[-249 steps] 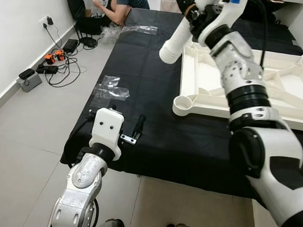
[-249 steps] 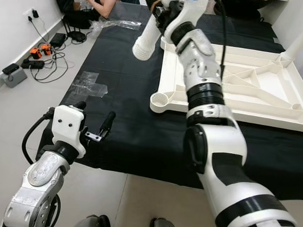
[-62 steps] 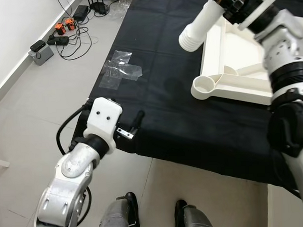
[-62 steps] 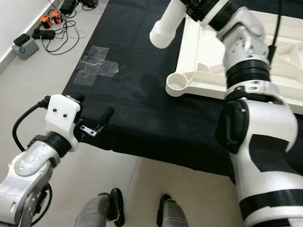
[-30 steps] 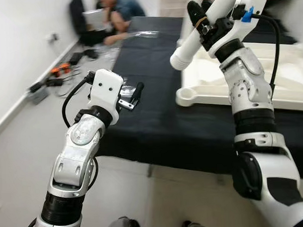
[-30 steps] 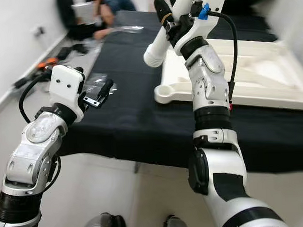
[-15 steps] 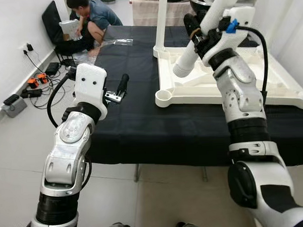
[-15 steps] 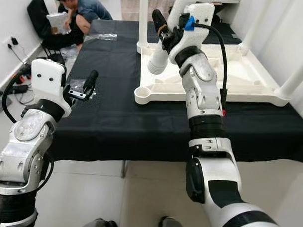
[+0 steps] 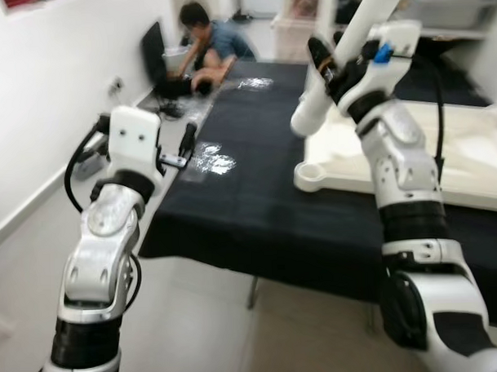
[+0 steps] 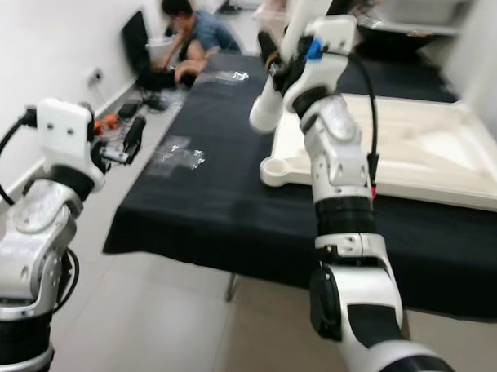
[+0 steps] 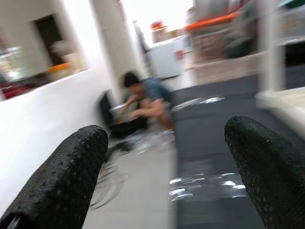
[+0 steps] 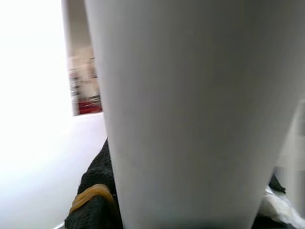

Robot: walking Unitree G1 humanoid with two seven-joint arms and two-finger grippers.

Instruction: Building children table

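One person (image 9: 201, 41) crouches on the floor at the far left, near the black tabletop (image 9: 240, 186) that carries some clear plastic wrap (image 9: 208, 161), seemingly two pieces though blurred, and one upturned white table (image 10: 411, 160). The left claw (image 11: 167, 176) hangs spread wide and empty, off the tabletop's left edge. The right claw (image 10: 270, 56) is clenched on one white leg (image 9: 342, 56), raised above the table's near corner socket (image 9: 311, 176).

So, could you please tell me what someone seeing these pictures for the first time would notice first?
Most striking is the white table leg held aloft in the right end effector, above the near corner of the upturned white tabletop on the black cloth. The left end effector hangs open and empty over the cloth's left edge. A person crouches on the floor at the cloth's far end.
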